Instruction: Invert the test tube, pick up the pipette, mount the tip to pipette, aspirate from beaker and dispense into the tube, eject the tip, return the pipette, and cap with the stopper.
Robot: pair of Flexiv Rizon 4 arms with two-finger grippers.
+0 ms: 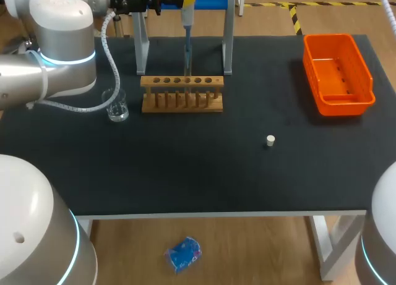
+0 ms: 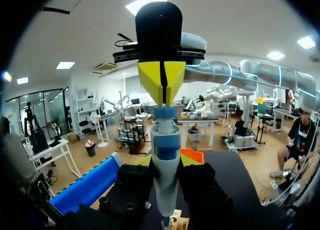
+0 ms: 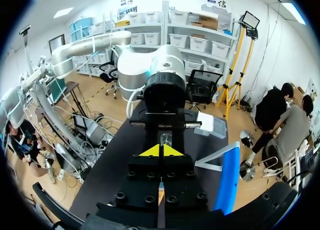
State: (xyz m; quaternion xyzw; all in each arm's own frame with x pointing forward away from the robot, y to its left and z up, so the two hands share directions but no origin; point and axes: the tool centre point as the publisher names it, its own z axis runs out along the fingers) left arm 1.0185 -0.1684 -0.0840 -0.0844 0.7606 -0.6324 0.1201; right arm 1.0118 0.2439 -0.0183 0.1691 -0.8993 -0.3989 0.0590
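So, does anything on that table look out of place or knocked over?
Only mildly: a small white stopper sits alone on the black table, well apart from the wooden rack. The beaker stands upright, the pipette is vertical, and no spill shows.

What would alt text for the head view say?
A pipette hangs tip-down over a wooden tube rack on a black table, the left arm coming in from the left. A beaker, white stopper and orange bin sit around it.

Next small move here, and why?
Likely lift the right gripper off the plunger and open it. Its shut tips sit on top of the pipette, the left gripper holds it upright, and its lower end is over the rack. Liquid inside: cannot tell.
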